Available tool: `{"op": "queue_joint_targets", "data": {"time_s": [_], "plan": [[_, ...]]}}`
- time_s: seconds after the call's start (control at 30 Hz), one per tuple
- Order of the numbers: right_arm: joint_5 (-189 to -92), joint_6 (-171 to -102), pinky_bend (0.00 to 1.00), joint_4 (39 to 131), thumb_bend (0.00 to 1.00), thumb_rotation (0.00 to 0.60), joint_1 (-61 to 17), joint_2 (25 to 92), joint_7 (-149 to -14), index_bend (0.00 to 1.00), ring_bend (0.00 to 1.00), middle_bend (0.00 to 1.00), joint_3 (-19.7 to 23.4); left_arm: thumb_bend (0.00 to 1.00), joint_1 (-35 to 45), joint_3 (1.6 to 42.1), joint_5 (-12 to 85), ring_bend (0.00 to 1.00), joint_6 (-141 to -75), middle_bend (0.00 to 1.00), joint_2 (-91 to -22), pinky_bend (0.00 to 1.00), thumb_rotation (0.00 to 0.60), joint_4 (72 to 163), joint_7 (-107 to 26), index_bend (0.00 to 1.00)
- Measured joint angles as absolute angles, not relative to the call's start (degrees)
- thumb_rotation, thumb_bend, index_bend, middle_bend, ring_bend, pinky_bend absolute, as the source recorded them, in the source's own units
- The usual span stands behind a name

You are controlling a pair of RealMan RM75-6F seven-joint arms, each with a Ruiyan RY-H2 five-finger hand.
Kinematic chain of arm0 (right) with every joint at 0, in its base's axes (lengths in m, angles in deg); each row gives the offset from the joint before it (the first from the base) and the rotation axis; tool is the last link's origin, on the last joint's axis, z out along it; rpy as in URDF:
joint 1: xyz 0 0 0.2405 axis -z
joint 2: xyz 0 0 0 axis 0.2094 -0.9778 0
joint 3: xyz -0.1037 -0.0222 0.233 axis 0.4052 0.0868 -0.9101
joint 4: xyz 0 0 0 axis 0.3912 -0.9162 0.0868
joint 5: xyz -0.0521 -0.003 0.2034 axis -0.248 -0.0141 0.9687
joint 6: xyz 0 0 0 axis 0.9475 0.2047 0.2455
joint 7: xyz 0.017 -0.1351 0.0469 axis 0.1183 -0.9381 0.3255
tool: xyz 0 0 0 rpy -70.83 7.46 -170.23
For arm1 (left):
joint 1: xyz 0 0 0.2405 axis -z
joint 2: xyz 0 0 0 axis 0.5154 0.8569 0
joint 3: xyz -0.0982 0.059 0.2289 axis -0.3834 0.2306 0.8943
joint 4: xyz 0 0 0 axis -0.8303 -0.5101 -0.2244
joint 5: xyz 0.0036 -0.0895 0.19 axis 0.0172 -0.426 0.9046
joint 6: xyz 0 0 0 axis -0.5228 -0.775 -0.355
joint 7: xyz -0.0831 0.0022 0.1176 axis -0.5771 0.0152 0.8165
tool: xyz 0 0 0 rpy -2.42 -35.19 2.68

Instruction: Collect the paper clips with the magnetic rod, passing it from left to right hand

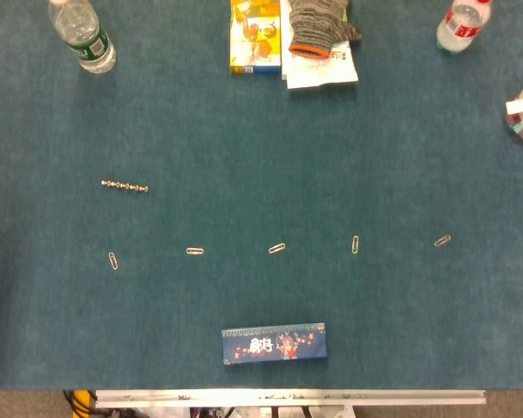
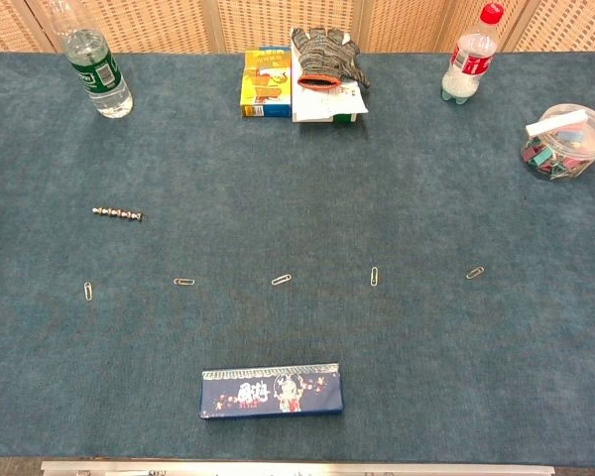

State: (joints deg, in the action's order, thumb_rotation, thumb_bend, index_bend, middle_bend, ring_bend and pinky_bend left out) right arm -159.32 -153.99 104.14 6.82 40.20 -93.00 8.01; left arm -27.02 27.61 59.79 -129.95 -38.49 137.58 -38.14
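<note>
The magnetic rod (image 1: 125, 185) (image 2: 117, 213), a short chain of silver beads, lies on the blue cloth at the left. Several paper clips lie in a loose row nearer the front: the leftmost clip (image 1: 113, 260) (image 2: 88, 291), one right of it (image 1: 194, 251) (image 2: 183, 282), a middle clip (image 1: 277, 248) (image 2: 282, 280), an upright one (image 1: 356, 245) (image 2: 374, 276), and the rightmost clip (image 1: 442, 240) (image 2: 475, 273). Neither hand shows in either view.
A dark blue box (image 1: 275, 343) (image 2: 272, 393) lies near the front edge. Bottles stand at the back left (image 1: 83, 35) (image 2: 98, 71) and back right (image 1: 463, 24) (image 2: 470, 64). Cartons under a grey glove (image 1: 321, 24) (image 2: 322, 52) sit at the back middle; a clear tub of clips (image 2: 565, 141) at right.
</note>
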Motion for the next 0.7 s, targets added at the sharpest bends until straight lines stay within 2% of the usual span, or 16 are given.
{"op": "queue_joint_targets", "data": {"time_s": [0.33,0.43,0.57,0.7], "plan": [[-159.14,-151.41,0.26,101.35,0.02,0.6,5.23,41.22,-90.62,0.58,0.32,0.41,7.74,0.46,-27.76,27.81,58.49,0.26,-129.84,0.37,-37.99,0.34,0.6,138.92,-36.53,0.38],[-158.82,-151.22,0.28,101.21,0.02,0.6,4.9,41.12,-90.88,0.58,0.32,0.41,7.36,0.46,-27.49,27.71,58.13,0.25,-128.96,0.29,-37.66,0.34,0.6,139.21,-37.12,0.38],[-157.76,-150.61,0.28,102.03,0.03,0.6,4.37,40.01,-92.06,0.58,0.32,0.41,6.7,0.46,-26.81,27.76,58.14,0.17,-127.19,0.17,-36.82,0.34,0.6,140.44,-40.09,0.38],[-156.34,-149.86,0.27,102.93,0.02,0.6,3.53,38.42,-92.9,0.58,0.32,0.41,5.51,0.46,-24.98,27.73,58.71,0.06,-123.63,0.09,-35.07,0.26,0.6,142.19,-44.54,0.38]]}}
